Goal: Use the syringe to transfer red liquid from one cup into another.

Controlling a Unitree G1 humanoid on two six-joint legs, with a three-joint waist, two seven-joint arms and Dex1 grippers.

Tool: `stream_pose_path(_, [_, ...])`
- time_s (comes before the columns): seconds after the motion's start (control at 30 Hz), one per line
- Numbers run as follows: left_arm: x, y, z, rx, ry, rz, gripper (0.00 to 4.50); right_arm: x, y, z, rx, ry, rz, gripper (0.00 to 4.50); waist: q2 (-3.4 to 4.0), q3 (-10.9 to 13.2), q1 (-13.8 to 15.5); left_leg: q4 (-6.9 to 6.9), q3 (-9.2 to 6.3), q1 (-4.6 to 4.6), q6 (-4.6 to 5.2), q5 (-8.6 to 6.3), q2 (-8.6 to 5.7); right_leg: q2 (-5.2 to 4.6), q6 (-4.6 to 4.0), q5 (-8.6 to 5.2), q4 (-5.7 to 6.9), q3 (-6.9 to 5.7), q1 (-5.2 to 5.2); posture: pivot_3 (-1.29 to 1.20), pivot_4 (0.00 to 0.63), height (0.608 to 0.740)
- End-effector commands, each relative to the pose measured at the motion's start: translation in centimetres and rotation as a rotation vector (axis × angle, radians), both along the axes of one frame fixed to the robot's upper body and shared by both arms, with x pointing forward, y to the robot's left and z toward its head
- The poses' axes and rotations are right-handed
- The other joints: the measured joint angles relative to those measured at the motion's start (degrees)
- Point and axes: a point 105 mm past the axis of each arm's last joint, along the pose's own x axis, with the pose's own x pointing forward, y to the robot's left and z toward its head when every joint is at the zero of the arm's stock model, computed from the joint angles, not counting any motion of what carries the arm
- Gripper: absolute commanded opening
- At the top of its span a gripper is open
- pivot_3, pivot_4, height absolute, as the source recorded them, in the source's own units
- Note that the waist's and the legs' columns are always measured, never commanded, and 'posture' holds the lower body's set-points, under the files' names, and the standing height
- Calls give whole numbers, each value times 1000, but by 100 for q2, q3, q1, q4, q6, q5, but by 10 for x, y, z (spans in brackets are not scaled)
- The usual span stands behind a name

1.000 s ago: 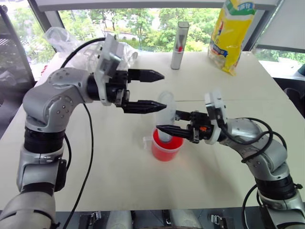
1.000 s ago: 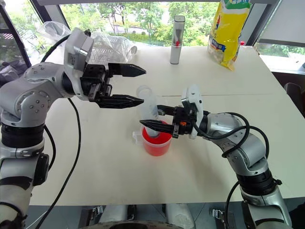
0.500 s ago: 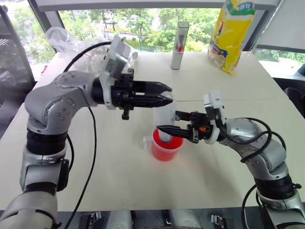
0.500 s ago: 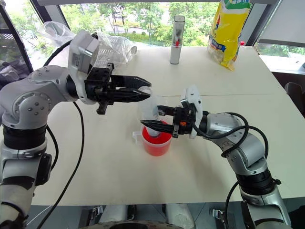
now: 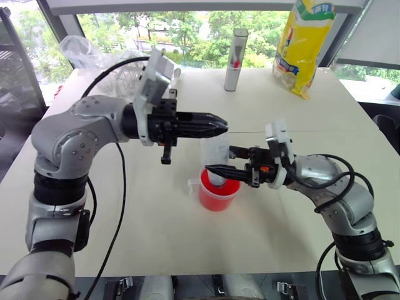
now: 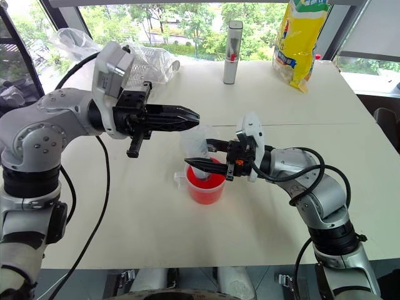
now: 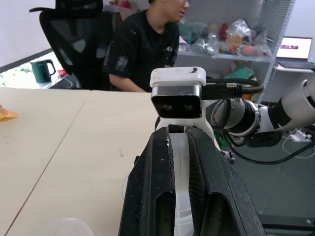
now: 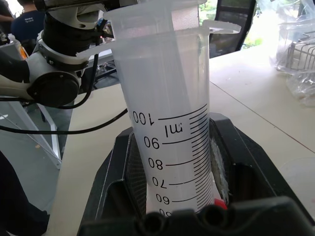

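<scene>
Right wrist view: syringe (image 8: 170, 128) clamped upright in right hand (image 8: 172, 196).

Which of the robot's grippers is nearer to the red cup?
The right. The right gripper holds the syringe barrel just above the red cup. The left gripper is higher, clamped on the syringe's plunger top.

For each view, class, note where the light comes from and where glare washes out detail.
Left eye view: daylight from the windows backlights the table, washing out the plastic bag. Right wrist view: window glare whitens the background beyond the syringe. Left wrist view: soft, even room light.
</scene>
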Motion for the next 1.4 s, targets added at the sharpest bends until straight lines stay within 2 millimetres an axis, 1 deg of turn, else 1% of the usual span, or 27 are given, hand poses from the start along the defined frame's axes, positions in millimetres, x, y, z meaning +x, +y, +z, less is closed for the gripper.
stream_pose_path(0.03, [-5,0,20,-43,-58,-18,57,-4,1,8,15,-39,19,1382,0,0,2,0,0,0,0,0,0,0,0,0,0,0,0,0,150,740])
stream_pose_path(0.43, [4,3,33,-77,-85,17,57,-6,3,-2,7,-4,27,1382,0,0,1,1,0,1,0,0,-1,0,0,0,2,0,0,0,150,740])
stream_pose_path(0.77, [9,7,39,-104,-91,36,57,-8,3,-7,0,14,33,1382,0,0,0,2,1,1,-1,0,-1,0,0,0,3,0,0,0,150,740])
stream_pose_path(1.0, [12,9,49,-136,-103,42,57,-9,3,-9,0,23,30,1382,0,0,-2,2,1,2,-1,1,-2,0,0,0,5,0,0,0,150,740])
stream_pose_path(1.4, [14,11,52,-148,-107,50,57,-9,4,-12,-4,31,32,1382,0,0,0,4,1,4,-1,1,-2,0,0,0,12,0,0,0,150,740])
